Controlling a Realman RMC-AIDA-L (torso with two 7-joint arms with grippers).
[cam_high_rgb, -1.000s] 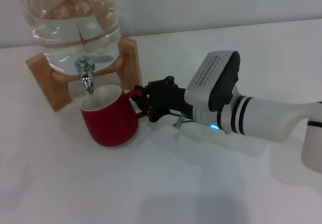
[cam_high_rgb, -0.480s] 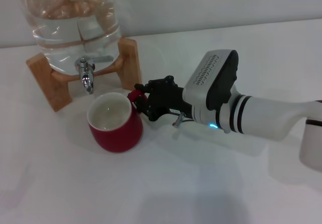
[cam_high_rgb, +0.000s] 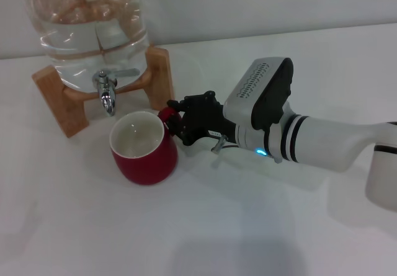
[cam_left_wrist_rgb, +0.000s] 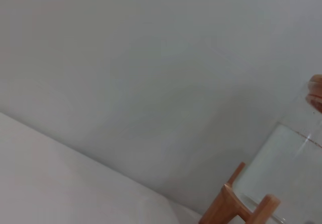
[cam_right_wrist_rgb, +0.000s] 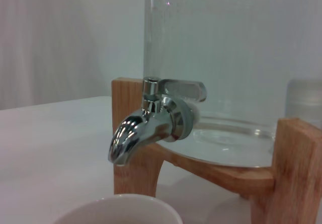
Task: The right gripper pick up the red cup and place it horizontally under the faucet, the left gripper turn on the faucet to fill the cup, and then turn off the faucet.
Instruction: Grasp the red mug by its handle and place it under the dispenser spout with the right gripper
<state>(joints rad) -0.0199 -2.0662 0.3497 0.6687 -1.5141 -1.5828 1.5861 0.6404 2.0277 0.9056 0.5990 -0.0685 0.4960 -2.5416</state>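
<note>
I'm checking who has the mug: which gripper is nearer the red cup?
Right. The right gripper is shut on the handle of the red cup below the faucet. The left gripper appears in no view.

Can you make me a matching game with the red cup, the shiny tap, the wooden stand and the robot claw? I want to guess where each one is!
Things:
1. red cup
2. faucet
3. wooden stand
4. right gripper

Places or states:
A. holds up the water jar
B. shut on the cup's handle
C. upright on the table, under the spout
D. sticks out of the jar's front, above the cup

Pairs: 1-C, 2-D, 3-A, 4-B
</note>
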